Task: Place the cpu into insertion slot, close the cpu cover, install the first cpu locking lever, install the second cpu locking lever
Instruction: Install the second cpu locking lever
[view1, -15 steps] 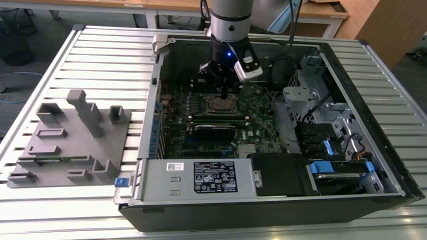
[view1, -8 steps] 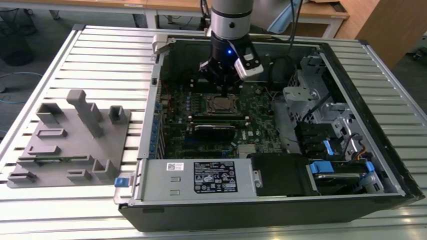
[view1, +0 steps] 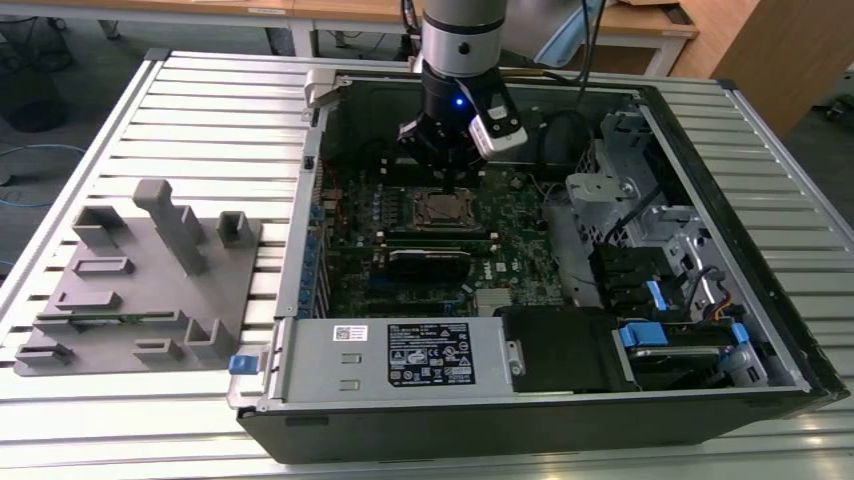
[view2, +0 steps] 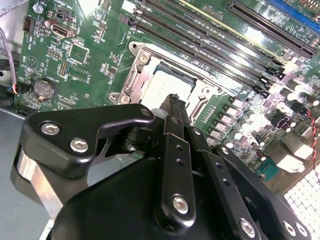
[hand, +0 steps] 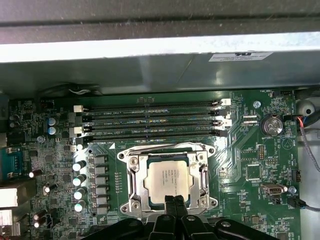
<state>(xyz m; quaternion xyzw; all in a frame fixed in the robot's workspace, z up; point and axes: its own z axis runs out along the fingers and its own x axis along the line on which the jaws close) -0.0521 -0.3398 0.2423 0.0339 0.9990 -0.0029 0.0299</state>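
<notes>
The cpu (hand: 167, 181) lies flat in the insertion slot on the green motherboard, its pale metallic top facing up. The cpu cover (hand: 134, 181), a dull-metal frame, lies down around it, and the chip shows through its window. My gripper (hand: 174, 201) hangs just above the socket's near edge with its two fingertips pressed together and nothing between them. In the second wrist view the gripper (view2: 174, 106) points down at the socket beside the cpu (view2: 167, 86). From the exterior view, the gripper (view1: 450, 172) sits over the cpu (view1: 438, 208) inside the open computer case. I cannot make out the locking levers' positions.
Memory slots (hand: 150, 120) run beside the socket, with a row of capacitors (hand: 79, 180) at one side and a coin battery (hand: 272, 124) at the other. A grey fixture tray (view1: 134, 290) stands at the exterior view's left. The power supply (view1: 400, 355) and drive cages (view1: 667, 260) crowd the case.
</notes>
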